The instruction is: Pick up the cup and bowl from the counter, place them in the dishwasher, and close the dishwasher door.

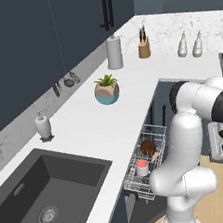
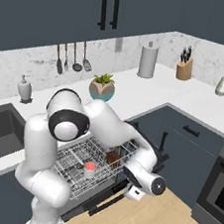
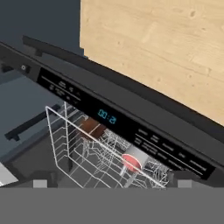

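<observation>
The salmon-red cup (image 2: 90,169) and the dark reddish-brown bowl (image 2: 113,157) stand in the pulled-out white wire rack (image 2: 72,165) of the dishwasher. Both also show in the left base view, cup (image 1: 142,167) in front of bowl (image 1: 148,147). The dishwasher door (image 2: 99,201) hangs open below the rack. My gripper (image 2: 128,186) is low at the door's outer edge. In the hand view its tips stand wide apart, open and empty (image 3: 114,178), facing the door's control strip (image 3: 131,127), with the cup (image 3: 131,161) and bowl (image 3: 89,127) beyond it.
On the white counter (image 1: 86,132) stand a plant pot (image 1: 106,91), a soap dispenser (image 1: 43,126), a paper-towel roll (image 1: 114,52) and a knife block (image 1: 144,47). The dark sink (image 1: 40,195) lies at the left. The oven (image 2: 216,188) is at the right, above wooden floor (image 2: 159,220).
</observation>
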